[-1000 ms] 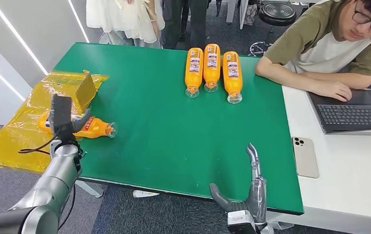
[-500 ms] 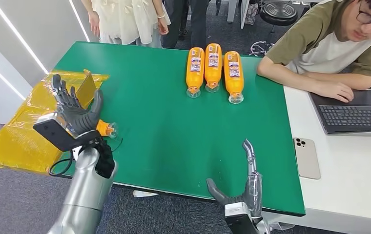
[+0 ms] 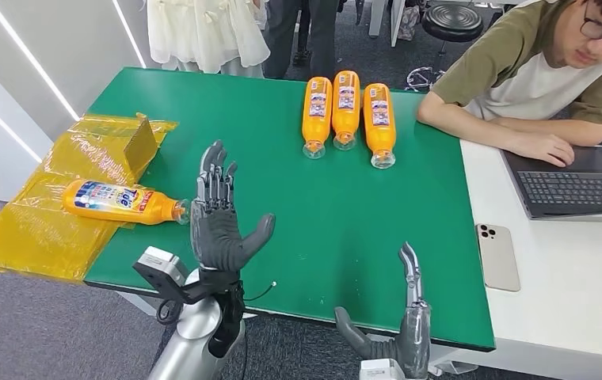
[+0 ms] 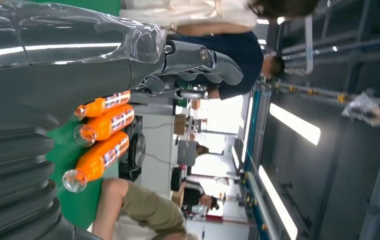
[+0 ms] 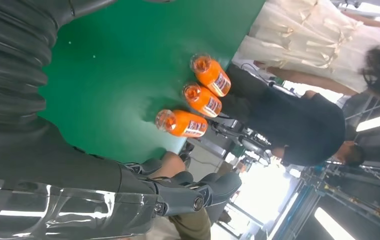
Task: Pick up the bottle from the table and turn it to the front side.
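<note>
Left robot hand (image 3: 217, 226) spread wide, empty (right robot hand (image 3: 397, 332) likewise), beside lying bottle (image 3: 122, 202).

Both hands (image 3: 220, 226) (image 3: 397, 332) empty, fingers spread.

The orange bottle (image 3: 122, 203) lying on its side at the left edge of the bench (image 3: 298, 198) carried a blue and white label with large letters that seemed to read "Tide"; the smaller print beside it was too fine to make out. The labels on the three bottles (image 3: 346, 115) farther back could not be read.
</note>
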Robot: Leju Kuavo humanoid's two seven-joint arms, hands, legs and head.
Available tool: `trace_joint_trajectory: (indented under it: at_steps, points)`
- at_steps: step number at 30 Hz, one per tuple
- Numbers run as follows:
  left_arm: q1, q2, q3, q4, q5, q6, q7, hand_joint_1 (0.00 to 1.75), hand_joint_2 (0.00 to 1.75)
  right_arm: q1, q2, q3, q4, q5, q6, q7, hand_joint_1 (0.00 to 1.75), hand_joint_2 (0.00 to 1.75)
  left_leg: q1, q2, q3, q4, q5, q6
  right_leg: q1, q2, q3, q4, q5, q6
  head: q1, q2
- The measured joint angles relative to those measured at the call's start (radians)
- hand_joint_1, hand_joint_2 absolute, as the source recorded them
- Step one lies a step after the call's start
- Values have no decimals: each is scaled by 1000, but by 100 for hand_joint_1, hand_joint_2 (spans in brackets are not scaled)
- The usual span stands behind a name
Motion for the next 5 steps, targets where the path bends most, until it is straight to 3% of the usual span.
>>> trace_joint_trajectory:
  at_steps: [5]
  points:
    - [14, 5, -9, -7, -19, -16, 0, 0, 175, 35, 12, -30, -39, -7, 0, -12, 0, 175, 0, 0, 0, 0, 0, 0, 0, 0, 0, 0, 0, 0, 0, 0]
